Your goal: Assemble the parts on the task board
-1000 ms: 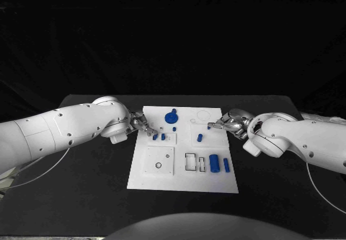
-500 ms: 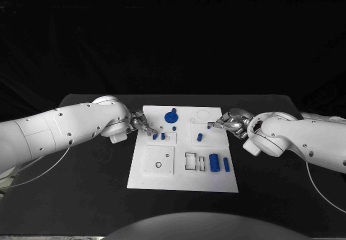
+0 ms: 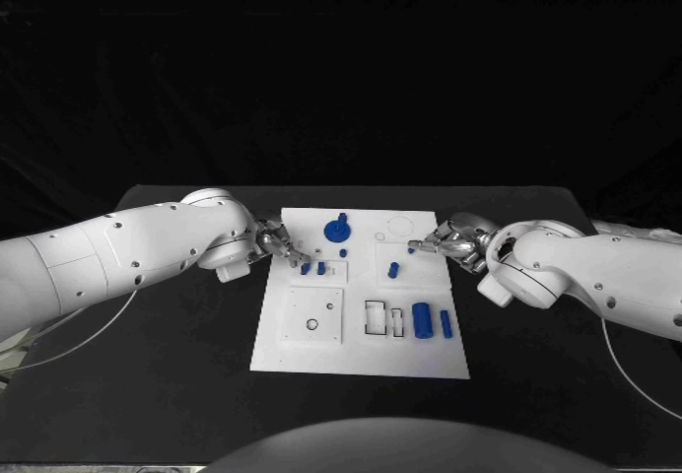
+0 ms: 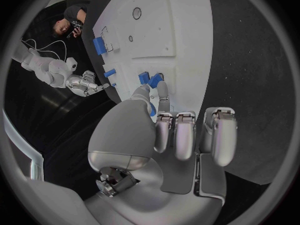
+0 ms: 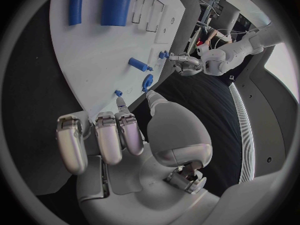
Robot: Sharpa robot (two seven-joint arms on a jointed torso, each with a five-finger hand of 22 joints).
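The white task board (image 3: pixel 361 350) lies mid-table with several blue parts on it. My left hand (image 3: pixel 280 244) hovers at the board's left edge by two small blue pegs (image 3: pixel 312 267). In the left wrist view its thumb and a finger (image 4: pixel 161 92) hold nothing, above those pegs (image 4: pixel 149 78). My right hand (image 3: pixel 438 241) is at the board's right edge. Most of its fingers are curled in, and one outstretched fingertip (image 5: pixel 120 104) points toward a small blue part (image 5: pixel 117 92) standing on the board. Its thumb stays apart from that part.
A round blue piece (image 3: pixel 337 233) sits at the board's far middle. A large blue cylinder (image 3: pixel 422 319) and a slimmer one (image 3: pixel 446 324) lie at the near right beside rectangular slots (image 3: pixel 375 317). A square plate with a ring (image 3: pixel 314 323) is at the near left. Black table surrounds the board.
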